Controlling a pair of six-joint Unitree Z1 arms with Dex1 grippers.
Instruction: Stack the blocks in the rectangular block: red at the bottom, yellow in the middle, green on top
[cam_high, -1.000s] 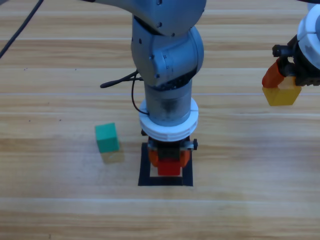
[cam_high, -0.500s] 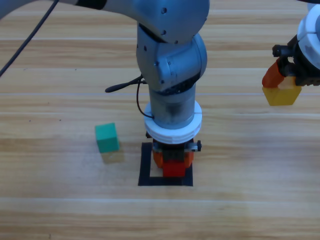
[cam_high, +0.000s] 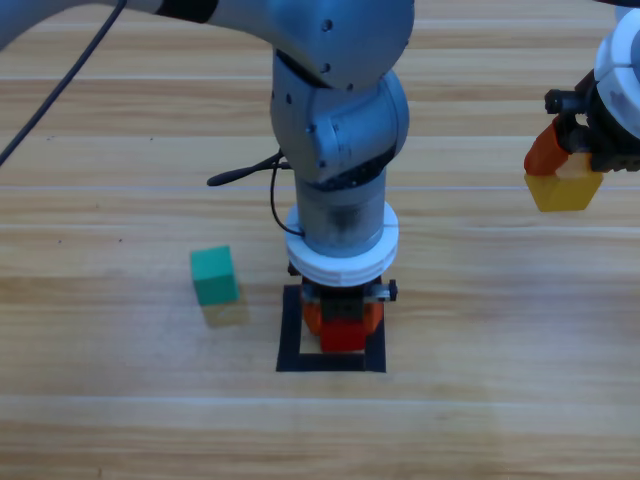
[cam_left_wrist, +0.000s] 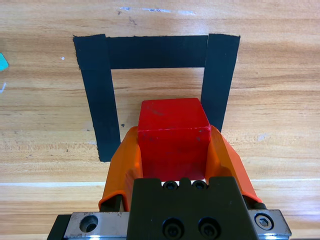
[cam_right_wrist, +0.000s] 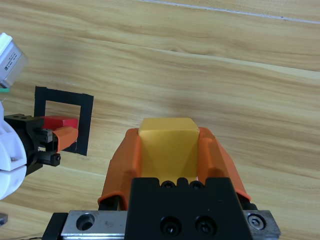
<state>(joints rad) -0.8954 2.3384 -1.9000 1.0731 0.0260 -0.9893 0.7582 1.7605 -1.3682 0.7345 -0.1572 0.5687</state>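
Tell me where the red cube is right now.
The red cube sits between the left gripper's jaws over the tape square, bottom center of the high view, right of the green cube.

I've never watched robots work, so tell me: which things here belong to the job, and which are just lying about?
Part of the job:
- red cube, held by the left end effector over the tape square
- yellow cube, held by the right end effector off to the side
- green cube, waiting on the table

Lying about:
- black cable
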